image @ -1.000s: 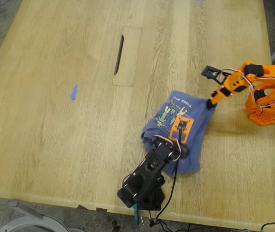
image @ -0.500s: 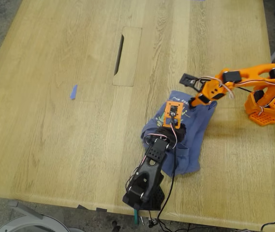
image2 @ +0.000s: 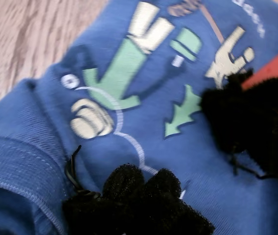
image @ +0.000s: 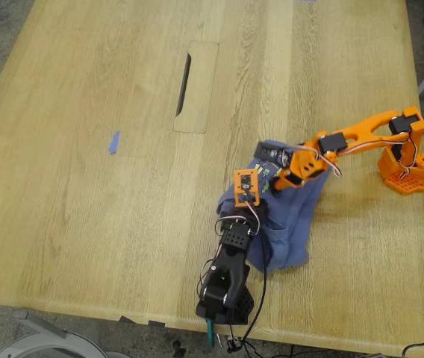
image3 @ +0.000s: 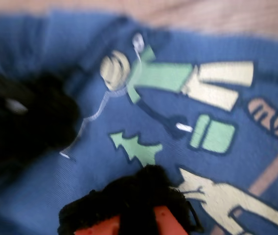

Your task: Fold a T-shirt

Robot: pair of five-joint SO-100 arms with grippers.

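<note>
Both grippers hover over the T-shirt [image: 290, 216] print, first gripper [image2: 193, 142] fingers apart, second gripper [image3: 80, 161] apparently apart; each should pinch one layer only.

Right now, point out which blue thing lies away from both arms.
The tape scrap, a tiny strip alone on the table toward the exterior view's left. The T-shirt lies under the black arm and the orange arm.
</note>
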